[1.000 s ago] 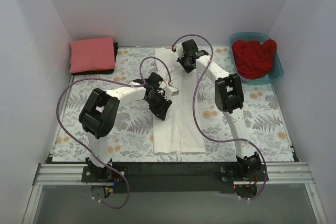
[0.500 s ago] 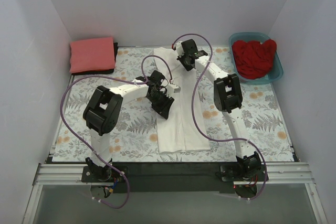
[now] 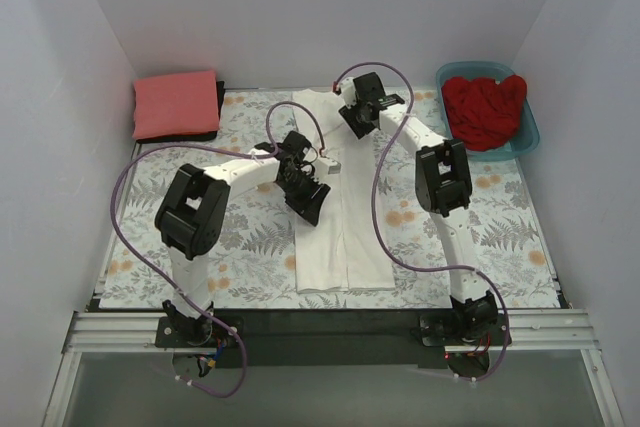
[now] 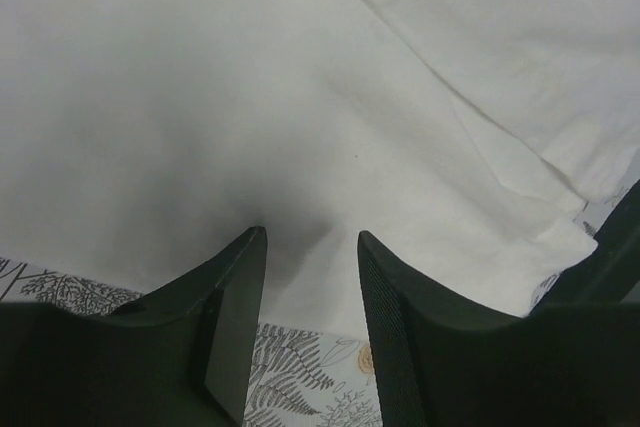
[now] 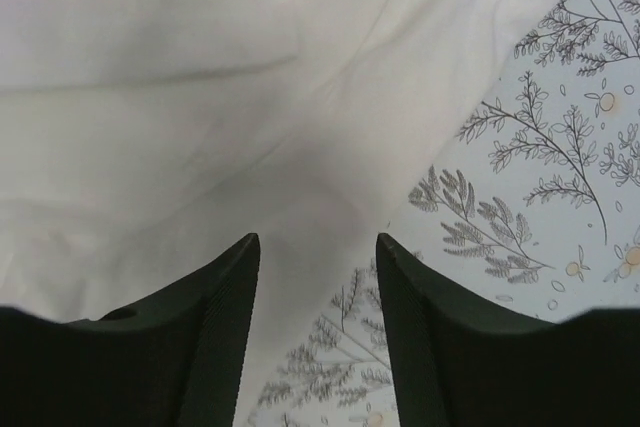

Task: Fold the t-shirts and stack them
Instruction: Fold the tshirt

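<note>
Plain white walls (image 3: 300,7) close in the worktop (image 3: 330,299) on three sides. A table cloth (image 3: 490,217) covers it, printed with grey fern fronds and small orange blossoms. Three t-shirts are in view, all of soft plain cloth. The white t-shirt (image 3: 345,237) lies in the middle of the worktop as one long narrow strip running from the far edge toward the arms, its sides folded inward and a crease down its length. The coral-pink t-shirt (image 3: 177,102) sits folded into a neat rectangle at the far left corner, on top of something black (image 3: 219,97). The red t-shirt (image 3: 485,107) is bunched up inside a single teal plastic tub (image 3: 528,132) with rounded corners, at the far right.

Two white-and-black arms reach in, each trailing a purple cable (image 3: 130,187). The left fingers (image 3: 308,209) hang over the white strip's left edge about halfway along, spread apart with only bare cloth between their ribbed dark pads. The right fingers (image 3: 353,125) hang over the strip's far end, also parted and holding nothing.
</note>
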Motion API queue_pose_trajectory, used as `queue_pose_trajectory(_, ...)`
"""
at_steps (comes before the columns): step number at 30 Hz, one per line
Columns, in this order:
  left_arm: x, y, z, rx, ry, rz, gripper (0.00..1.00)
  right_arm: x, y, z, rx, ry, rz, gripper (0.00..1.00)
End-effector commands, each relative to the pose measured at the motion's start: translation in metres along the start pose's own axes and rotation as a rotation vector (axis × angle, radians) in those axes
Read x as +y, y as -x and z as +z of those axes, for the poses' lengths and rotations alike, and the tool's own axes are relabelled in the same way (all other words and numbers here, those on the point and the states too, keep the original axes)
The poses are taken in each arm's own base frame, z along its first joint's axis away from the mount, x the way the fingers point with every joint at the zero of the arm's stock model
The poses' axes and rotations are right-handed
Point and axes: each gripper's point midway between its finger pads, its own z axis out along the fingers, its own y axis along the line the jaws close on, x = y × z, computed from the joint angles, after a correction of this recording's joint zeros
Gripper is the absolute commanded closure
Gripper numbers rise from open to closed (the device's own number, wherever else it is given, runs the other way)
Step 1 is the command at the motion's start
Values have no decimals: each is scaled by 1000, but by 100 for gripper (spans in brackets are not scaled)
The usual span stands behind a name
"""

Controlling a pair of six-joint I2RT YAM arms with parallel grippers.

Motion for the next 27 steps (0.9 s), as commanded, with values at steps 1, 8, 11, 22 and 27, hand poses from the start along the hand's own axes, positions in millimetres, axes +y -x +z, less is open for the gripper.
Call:
queue_pose_trajectory(1,-24,47,-53,-170,-4,87,57,-4,77,-96,-224,90,-23,41)
queue_pose_trajectory(8,-84,92,-175,-541,71,298,23,-13,121,-255,-443,85,-189,17)
queue_pose_trajectory(11,-101,97,-217,-689,132,305,13,-11,121,-326,-526,42,-233,15)
queue_pose_trajectory(22,-148,-21,-175,-527,-105,509,10,128,-51,-376,-516,376,-702,2)
queue_pose_trajectory(27,-144,-85,-111,-465,-106,597,16,181,-143,-361,-443,563,-821,21)
